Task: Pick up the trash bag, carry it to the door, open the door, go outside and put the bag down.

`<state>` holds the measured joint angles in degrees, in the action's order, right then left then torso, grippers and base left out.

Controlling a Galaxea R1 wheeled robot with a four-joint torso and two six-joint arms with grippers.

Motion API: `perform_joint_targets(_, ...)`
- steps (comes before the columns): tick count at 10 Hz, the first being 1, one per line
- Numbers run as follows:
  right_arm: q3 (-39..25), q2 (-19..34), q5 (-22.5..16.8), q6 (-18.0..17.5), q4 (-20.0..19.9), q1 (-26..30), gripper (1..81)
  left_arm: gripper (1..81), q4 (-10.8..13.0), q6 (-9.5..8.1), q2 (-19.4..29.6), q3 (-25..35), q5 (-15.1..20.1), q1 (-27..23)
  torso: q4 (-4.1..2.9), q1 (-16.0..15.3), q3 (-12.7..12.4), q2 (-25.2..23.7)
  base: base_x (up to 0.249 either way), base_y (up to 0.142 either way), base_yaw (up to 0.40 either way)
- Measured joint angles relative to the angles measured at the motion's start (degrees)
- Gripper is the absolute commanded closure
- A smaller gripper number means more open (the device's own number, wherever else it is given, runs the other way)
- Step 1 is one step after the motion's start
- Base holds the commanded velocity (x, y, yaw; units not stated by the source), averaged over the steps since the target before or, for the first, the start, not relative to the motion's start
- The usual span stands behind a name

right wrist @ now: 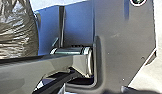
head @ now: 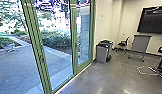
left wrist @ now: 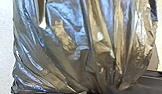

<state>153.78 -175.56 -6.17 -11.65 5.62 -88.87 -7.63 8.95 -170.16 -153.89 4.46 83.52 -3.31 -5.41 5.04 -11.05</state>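
Beside tall green-framed glass doors, a shiny trash bag close to the robot

Indoors, near the glass doors [head: 74, 50], the robot looks out onto a paved yard [head: 19, 67]. The trash bag [left wrist: 79, 47] is close to the robot's left wrist camera: dark, glossy plastic, deeply creased, its long folds drawing together and catching blue and golden-brown reflections. In the right wrist view, the bag's wrinkled side shows near parts of the robot's own body. Whether the left end effector is open, closed or gripping the bag cannot be told; the state of the right end effector cannot be told either.

Through the glass, the yard is grey and bordered by a pale path [head: 20, 41], with green shrubs [head: 55, 40] and bright trees [head: 14, 12] beyond. What seems to be light outdoor furniture [head: 8, 48] stands on the far paving; its exact type is too blurred to tell.

Inside, the concrete floor [head: 107, 77] is grey and shiny. Just beside the door frame, against a cream wall [head: 105, 22], stands a grey waste bin [head: 102, 53] with a dark liner, and a second bin [head: 109, 45] with a green top is behind it. Farther along are a grey wheeled table [head: 140, 43], dark office chairs [head: 124, 45] and a large black wall-mounted screen [head: 152, 20].
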Motion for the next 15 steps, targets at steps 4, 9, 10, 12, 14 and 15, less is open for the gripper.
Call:
perform_joint_targets(4,0.0,0.0,0.0,0.0,0.0,0.0,1.0,81.1,0.0,0.0,0.0,0.0,0.0,0.0,0.0,0.0,0.0,0.0,0.142,0.0,0.0)
perform_joint_targets(9,0.0,0.0,0.0,0.0,0.0,0.0,1.0,81.1,0.0,0.0,0.0,0.0,0.0,0.0,0.0,0.0,0.0,0.0,0.141,0.0,0.0)
perform_joint_targets(10,0.0,0.0,0.0,0.0,0.0,0.0,1.0,81.1,0.0,0.0,0.0,0.0,0.0,0.0,0.0,0.0,0.0,0.0,0.137,0.0,0.0)
perform_joint_targets(12,0.0,0.0,0.0,0.0,0.0,0.0,1.0,81.1,0.0,0.02,0.0,0.0,0.0,0.0,0.0,0.0,0.0,0.0,0.138,0.0,0.0)
perform_joint_targets(14,0.0,0.0,0.0,0.0,0.0,0.0,1.0,81.1,0.0,0.02,0.0,0.0,0.0,0.0,0.0,0.0,0.0,0.0,0.138,0.0,0.0)
perform_joint_targets(15,0.1,-0.1,0.0,0.0,0.0,0.0,1.0,81.1,0.0,0.02,0.0,0.0,0.0,0.0,0.0,0.0,0.0,0.0,0.138,-0.064,0.0)
